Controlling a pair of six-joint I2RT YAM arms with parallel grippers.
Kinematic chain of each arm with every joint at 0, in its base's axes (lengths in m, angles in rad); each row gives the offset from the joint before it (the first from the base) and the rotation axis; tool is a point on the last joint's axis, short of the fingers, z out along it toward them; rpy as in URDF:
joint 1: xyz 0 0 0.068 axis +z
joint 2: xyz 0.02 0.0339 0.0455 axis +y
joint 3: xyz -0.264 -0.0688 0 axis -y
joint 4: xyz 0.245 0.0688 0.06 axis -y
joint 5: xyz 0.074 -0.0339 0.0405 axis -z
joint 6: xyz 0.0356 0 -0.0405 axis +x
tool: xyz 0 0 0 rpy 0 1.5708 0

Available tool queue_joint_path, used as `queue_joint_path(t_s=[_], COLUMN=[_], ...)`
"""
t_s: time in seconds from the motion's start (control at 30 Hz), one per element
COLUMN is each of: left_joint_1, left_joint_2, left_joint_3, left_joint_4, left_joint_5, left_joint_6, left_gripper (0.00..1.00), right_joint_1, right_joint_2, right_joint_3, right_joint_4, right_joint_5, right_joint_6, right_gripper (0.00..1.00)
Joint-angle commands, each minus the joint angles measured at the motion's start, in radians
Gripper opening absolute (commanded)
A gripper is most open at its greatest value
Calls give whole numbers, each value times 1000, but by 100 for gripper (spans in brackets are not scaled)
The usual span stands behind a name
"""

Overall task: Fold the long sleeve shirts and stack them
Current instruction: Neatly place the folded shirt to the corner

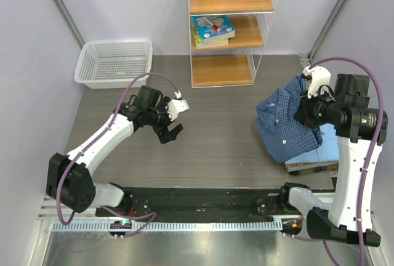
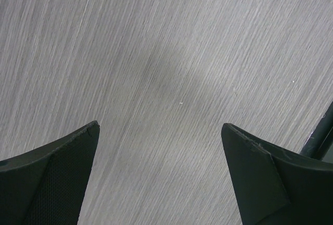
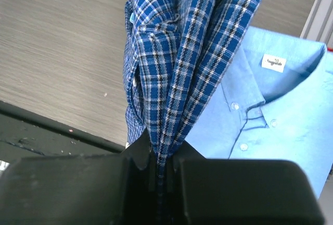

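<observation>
Count: one checked shirt (image 3: 177, 69), one light blue shirt (image 3: 281, 126).

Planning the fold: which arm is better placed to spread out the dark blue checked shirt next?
Right. The right tool is shut on the dark blue checked cloth shirt, next to the plain light blue shirt. The left tool hangs open over bare grey table, apart from both.
</observation>
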Motion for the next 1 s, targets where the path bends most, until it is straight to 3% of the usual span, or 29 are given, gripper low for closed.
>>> queue_joint_path(t_s=[0.0,0.27,0.4,0.63,0.97], left_joint_1=[15,27,32,38,44], left_joint_2=[-2,-3,1,12,21], left_joint_3=[-2,-8,-7,1,4], left_joint_4=[12,-10,-14,-24,-37], left_joint_5=[-3,6,8,9,9], left_joint_6=[30,36,41,45,38], left_gripper=[100,100,100,100,100], right_joint_1=[-7,-88,-219,-557,-671], right_joint_2=[16,64,113,225,409], right_joint_3=[-44,-29,-1,-86,-187], right_joint_4=[-12,5,-6,11,216], right_joint_5=[64,68,-3,-173,-252], right_joint_6=[-60,-146,-247,-476,-550], right_gripper=[1,1,1,1,1])
